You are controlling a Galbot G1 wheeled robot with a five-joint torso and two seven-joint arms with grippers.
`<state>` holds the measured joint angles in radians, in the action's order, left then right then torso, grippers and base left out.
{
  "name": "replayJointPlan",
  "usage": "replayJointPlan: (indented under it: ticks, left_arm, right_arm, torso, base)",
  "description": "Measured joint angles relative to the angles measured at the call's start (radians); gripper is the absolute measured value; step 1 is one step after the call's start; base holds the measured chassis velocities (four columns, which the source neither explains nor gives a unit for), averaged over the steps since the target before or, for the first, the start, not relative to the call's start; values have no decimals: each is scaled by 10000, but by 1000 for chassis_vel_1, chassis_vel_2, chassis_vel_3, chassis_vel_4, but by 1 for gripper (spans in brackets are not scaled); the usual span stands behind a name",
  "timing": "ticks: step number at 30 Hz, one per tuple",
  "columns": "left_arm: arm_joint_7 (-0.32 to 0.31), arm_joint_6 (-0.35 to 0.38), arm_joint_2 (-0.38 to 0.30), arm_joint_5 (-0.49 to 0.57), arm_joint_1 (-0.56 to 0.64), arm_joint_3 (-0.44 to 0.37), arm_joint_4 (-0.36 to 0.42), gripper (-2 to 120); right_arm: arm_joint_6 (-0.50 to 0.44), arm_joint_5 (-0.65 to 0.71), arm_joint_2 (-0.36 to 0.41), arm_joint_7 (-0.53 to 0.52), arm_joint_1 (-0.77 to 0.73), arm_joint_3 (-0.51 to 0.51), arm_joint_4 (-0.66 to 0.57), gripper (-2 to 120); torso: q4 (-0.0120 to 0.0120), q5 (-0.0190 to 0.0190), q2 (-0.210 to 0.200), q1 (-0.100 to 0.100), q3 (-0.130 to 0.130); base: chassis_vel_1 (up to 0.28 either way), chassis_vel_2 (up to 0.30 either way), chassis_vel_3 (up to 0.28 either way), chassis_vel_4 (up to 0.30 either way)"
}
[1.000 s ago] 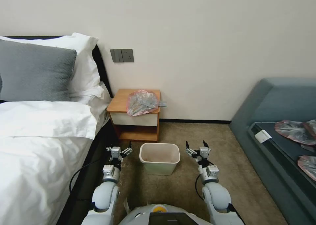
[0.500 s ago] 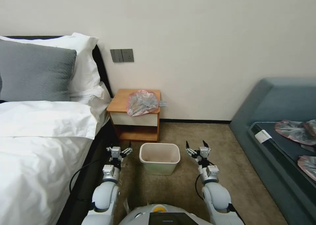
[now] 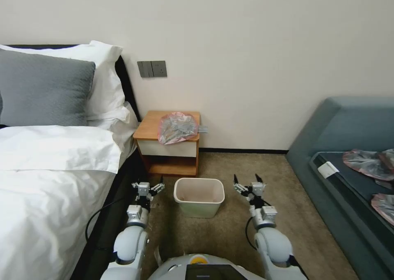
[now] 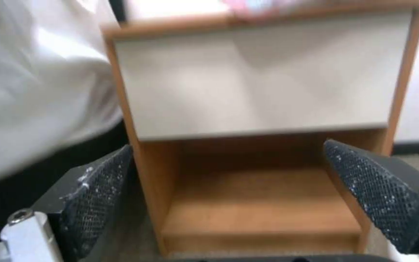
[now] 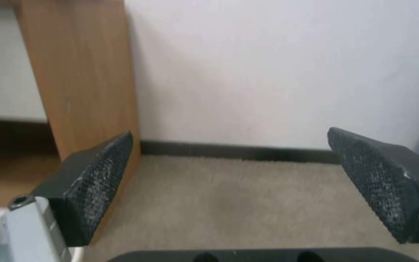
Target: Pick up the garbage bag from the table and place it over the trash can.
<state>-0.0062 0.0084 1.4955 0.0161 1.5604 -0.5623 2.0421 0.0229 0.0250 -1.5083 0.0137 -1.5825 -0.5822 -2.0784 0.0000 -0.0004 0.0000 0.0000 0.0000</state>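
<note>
The wrinkly grey garbage bag (image 3: 177, 127) with a pinkish rim lies on the table (image 3: 148, 126), a small wooden nightstand against the wall. On the carpet in front of it stands the beige trash can (image 3: 200, 209), with nothing inside. My left gripper (image 3: 147, 184) hovers open just left of the can, and my right gripper (image 3: 246, 177) hovers open just right of it. Between the spread fingers of the left gripper (image 4: 227, 147), the left wrist view shows the table's white drawer front (image 4: 258, 83) and low shelf. Beyond the open right gripper (image 5: 230, 133) are the table's side panel (image 5: 81, 72) and the carpet.
A bed (image 3: 49, 169) with white sheets runs along the left, close to my left arm, with a black cable (image 3: 95, 217) beside it. A blue-grey sofa (image 3: 328, 149) at the right holds other grey-pink bags (image 3: 365, 163). Open carpet (image 3: 242, 163) lies between the can and the wall.
My right arm has shifted slightly to the right. The left arm has shifted slightly to the left. The bag and the can are where they were.
</note>
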Motion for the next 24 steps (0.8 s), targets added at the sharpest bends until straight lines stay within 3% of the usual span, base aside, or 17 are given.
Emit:
replayJointPlan:
  ticks: [6, 9, 13, 16, 24]
  left_arm:
    - [-222, 353, -151, 572, 343, -420, 1324, 100]
    - [-398, 636, -275, 1048, 626, -761, 2426, 100]
    - [-502, 806, -351, 1334, 800, -970, 3092, 100]
    - [-689, 1109, -481, 1827, 1092, -1330, 4234, 100]
    - [-737, 1236, -655, 2080, 1713, -1562, 4683, 100]
  right_arm:
    - [477, 503, -180, 293, -572, -588, -1464, 100]
    - [861, 908, -319, 535, -1042, -1072, -2642, 100]
    - [1092, 1152, -405, 673, -1329, -1361, -3357, 100]
    - [1489, 1053, -627, 479, -1697, -1522, -4260, 100]
    - [1588, 945, -627, 220, -1634, -1444, -4233, 100]
  torso:
    - [0, 4, 1, 0, 0]
    - [0, 3, 0, 0, 0]
    - [0, 3, 0, -1, 0]
    - [-2, 2, 0, -1, -2]
    - [1, 3, 0, 0, -1]
  base:
    - [0, 0, 0, 0]
    - [0, 0, 0, 0]
    - [0, 0, 0, 0]
    - [0, 0, 0, 0]
    - [0, 0, 0, 0]
